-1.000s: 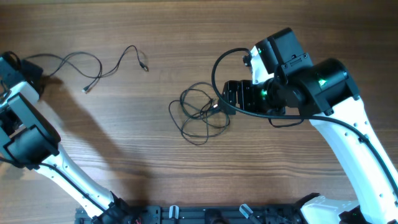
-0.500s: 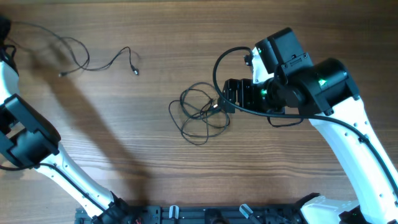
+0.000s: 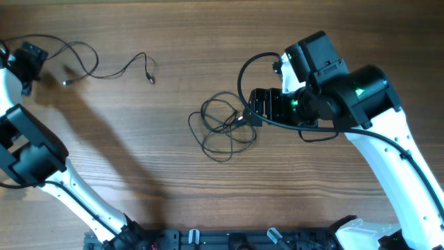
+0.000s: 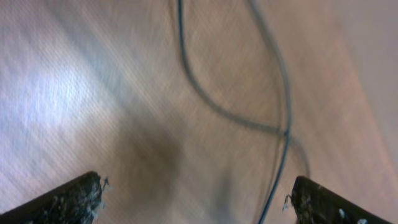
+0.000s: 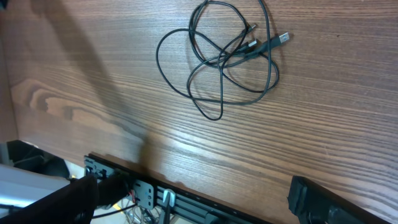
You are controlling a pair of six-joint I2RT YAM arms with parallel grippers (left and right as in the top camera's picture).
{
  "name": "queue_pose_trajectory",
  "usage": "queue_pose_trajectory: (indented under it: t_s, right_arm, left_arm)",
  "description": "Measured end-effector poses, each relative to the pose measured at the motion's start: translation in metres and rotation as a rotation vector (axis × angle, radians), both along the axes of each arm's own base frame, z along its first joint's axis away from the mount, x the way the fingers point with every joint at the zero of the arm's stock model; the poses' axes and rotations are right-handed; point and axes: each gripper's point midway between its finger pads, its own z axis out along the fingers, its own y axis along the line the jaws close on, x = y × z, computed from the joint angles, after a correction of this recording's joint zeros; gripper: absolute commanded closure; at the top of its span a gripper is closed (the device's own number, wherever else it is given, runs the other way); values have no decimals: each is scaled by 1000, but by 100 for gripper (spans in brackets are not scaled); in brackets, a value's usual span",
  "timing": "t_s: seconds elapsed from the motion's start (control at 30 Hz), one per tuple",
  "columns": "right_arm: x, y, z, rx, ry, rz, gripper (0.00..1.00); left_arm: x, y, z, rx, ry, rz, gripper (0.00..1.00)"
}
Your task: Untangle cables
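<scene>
One of the cables, a thin dark loose cable [image 3: 95, 62], lies stretched across the table's far left, its plug ends near the middle-left. My left gripper [image 3: 29, 61] hovers open beside its left end. In the blurred left wrist view, strands of it [image 4: 182, 43] run under the left gripper [image 4: 199, 199], one strand close to the right finger, nothing gripped. The other cables form a tangled loop [image 3: 225, 125] at the table's centre. My right gripper [image 3: 253, 105] hangs open just right of the tangle. The right wrist view shows the tangle [image 5: 230, 56] well ahead of the open right gripper [image 5: 196, 199].
A black mounting rail [image 3: 229, 239] runs along the table's near edge, seen also as the rail [image 5: 186, 199] between my right fingers. A thick black arm cable [image 3: 243, 76] arcs off the right arm above the tangle.
My left gripper has opened and let go of the loose cable after dragging it leftward. The right arm and the tangle have not moved.
</scene>
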Motion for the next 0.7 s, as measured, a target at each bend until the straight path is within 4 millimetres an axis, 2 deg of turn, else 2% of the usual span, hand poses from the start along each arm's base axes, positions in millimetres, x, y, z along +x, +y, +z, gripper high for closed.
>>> queue_pose_trajectory:
  t_s: [0.2,0.3,0.37,0.5,0.7]
  right_arm:
    - [2,0,1,-4,-19,20,0]
    - [2,0,1,-7,-24,24,0]
    - [3,0,1,-7,-25,24,0]
    - [3,0,1,-7,-26,24,0]
    - [6,1,2,-4,-40,26,0]
  left_arm:
    - [-16,-26,-20,43,170,-103,0]
    - [-11,-31,-20,140,219,-139,0]
    - [-2,-36,-18,209,227,-181,4]
    - [7,-52,-21,304,268,-307,5]
    - [5,-71,-28,317,309,-431,11]
